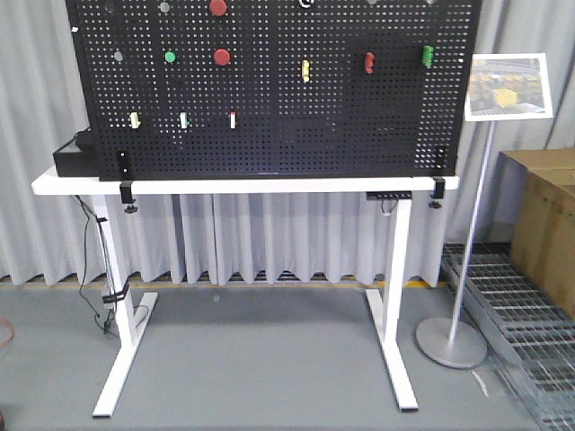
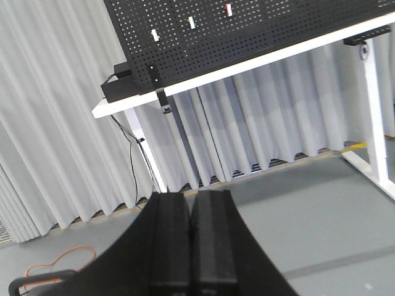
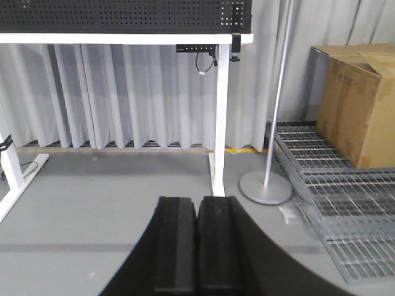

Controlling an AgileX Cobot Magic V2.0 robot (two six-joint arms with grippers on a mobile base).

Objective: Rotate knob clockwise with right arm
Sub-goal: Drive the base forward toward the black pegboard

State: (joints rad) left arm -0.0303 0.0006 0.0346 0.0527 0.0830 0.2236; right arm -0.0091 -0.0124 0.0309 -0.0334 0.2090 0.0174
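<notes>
the knob (image 1: 306,4) seemed to sit at the very top edge of the front view, a small silver ring cut off by the frame, high on the black pegboard (image 1: 269,144); we could not tell which way its pointer faced. below it were a yellow toggle (image 1: 305,69) and, well to the left, a red push button (image 1: 222,57). the pegboard stood upright on a white table (image 1: 243,185), clamped at both lower corners, with a pale curtain (image 1: 269,238) hanging behind the legs. neither arm showed in the front view. in its wrist view the right gripper (image 3: 197,203) had its two black fingers pressed together and holding nothing. it pointed across bare grey floor (image 3: 105,203) towards the table's right leg (image 3: 220,117), well apart from the board. to its right we saw a sign stand (image 3: 271,123) with a round base, metal grating (image 3: 336,203) and a cardboard box (image 3: 358,105). the left gripper (image 2: 191,200) was likewise closed on nothing, aimed at the table's left end, where a black box (image 2: 117,86) rested on the tabletop corner.
</notes>
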